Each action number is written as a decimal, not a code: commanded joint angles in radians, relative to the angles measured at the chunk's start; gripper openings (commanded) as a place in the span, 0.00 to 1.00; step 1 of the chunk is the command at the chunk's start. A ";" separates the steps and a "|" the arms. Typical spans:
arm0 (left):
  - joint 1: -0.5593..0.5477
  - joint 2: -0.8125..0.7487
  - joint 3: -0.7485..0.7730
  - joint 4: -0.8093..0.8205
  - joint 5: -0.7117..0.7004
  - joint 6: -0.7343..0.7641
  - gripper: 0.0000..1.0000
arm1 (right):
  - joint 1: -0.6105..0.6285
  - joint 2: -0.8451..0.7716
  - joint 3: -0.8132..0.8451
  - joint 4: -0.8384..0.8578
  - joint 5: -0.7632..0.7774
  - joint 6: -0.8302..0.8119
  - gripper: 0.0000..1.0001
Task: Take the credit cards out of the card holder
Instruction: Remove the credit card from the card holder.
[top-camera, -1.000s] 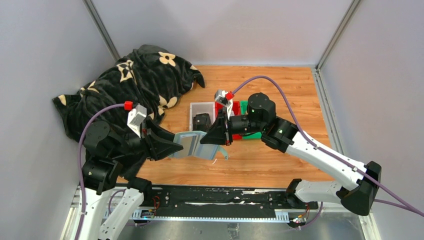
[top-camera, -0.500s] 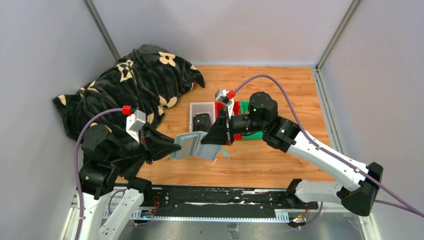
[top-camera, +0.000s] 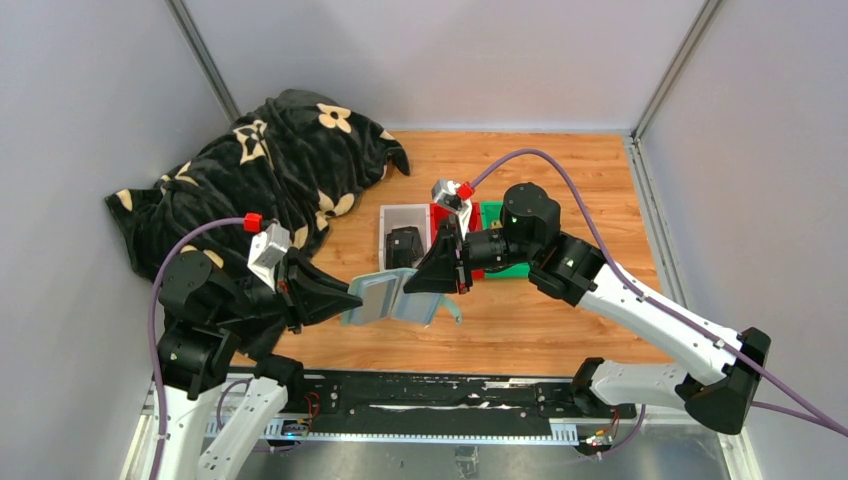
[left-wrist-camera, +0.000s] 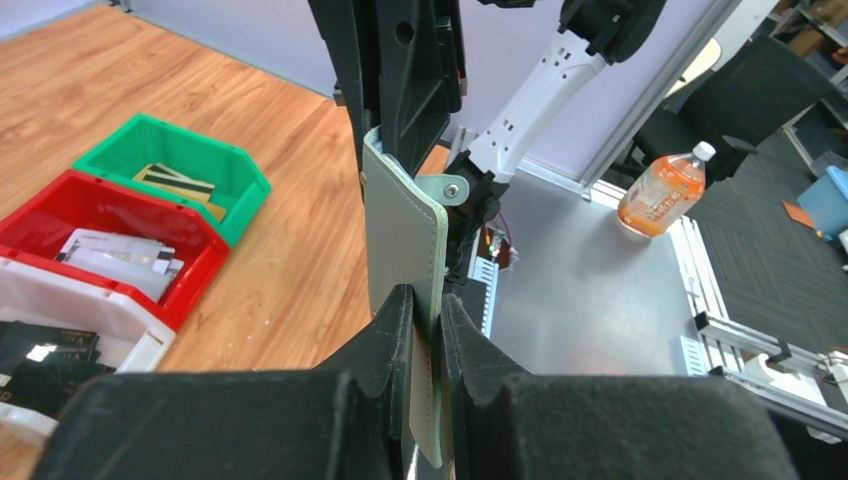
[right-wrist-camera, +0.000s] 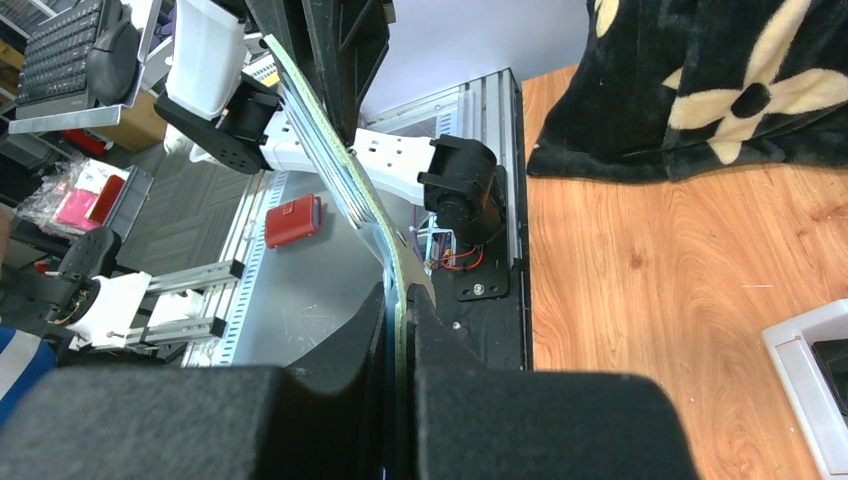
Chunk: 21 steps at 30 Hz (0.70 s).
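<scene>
The sage-green card holder (top-camera: 412, 303) hangs open above the table's near middle, held between both arms. My left gripper (top-camera: 356, 297) is shut on its left flap, and in the left wrist view the stitched green edge of the holder (left-wrist-camera: 405, 215) sits pinched between the left gripper's (left-wrist-camera: 428, 312) pads. My right gripper (top-camera: 410, 285) is shut on the other flap; the right wrist view shows the holder (right-wrist-camera: 335, 180) edge-on running out of the right gripper (right-wrist-camera: 400, 305). A silvery-white card (top-camera: 377, 293) shows on the left flap. Whether the left pads also pinch a card I cannot tell.
Three bins stand behind the holder: a white tray (left-wrist-camera: 95, 325) with black cards, a red tray (left-wrist-camera: 190, 262) with silvery cards, and a green tray (left-wrist-camera: 235, 165) with gold and black cards. A black flowered blanket (top-camera: 270, 160) covers the back left.
My left gripper closed from open onto the holder's left flap. The right gripper and holder stayed in about the same place.
</scene>
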 joint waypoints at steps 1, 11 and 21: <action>-0.006 0.003 0.002 0.017 0.097 -0.026 0.10 | -0.008 -0.029 0.046 0.031 -0.016 -0.005 0.00; -0.006 0.011 0.005 -0.013 0.169 -0.006 0.10 | -0.008 -0.032 0.049 0.031 -0.034 -0.006 0.00; -0.006 0.019 0.010 -0.054 0.182 0.032 0.24 | -0.008 -0.034 0.047 0.038 -0.038 0.000 0.00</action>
